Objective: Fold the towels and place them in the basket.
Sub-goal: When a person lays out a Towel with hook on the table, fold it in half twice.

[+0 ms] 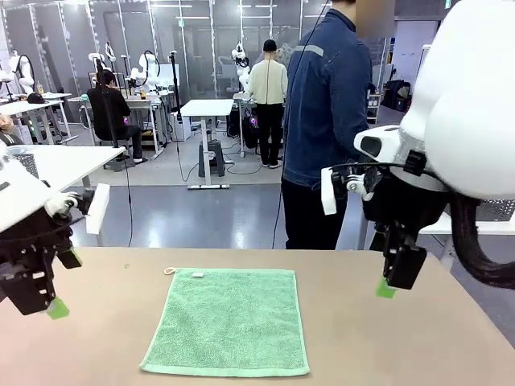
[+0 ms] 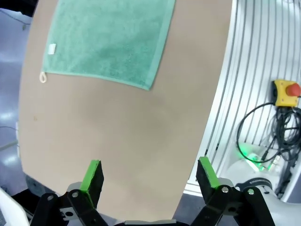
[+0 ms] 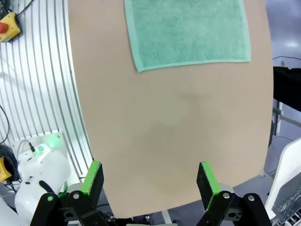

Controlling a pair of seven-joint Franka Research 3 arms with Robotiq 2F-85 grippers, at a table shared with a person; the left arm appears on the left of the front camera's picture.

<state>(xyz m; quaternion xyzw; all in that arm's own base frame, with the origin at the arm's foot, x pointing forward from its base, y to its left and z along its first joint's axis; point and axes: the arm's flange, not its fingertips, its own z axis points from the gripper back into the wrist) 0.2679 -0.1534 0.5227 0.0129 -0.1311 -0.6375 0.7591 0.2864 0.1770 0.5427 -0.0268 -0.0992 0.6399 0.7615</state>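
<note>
One mint towel (image 1: 226, 322), blank-looking white label (image 1: 198, 275), flat

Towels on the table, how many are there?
1. A mint green rectangular terry towel lies flat in the middle of the brown table, its little white loop at the far left corner. More may lie outside the pictures.
</note>
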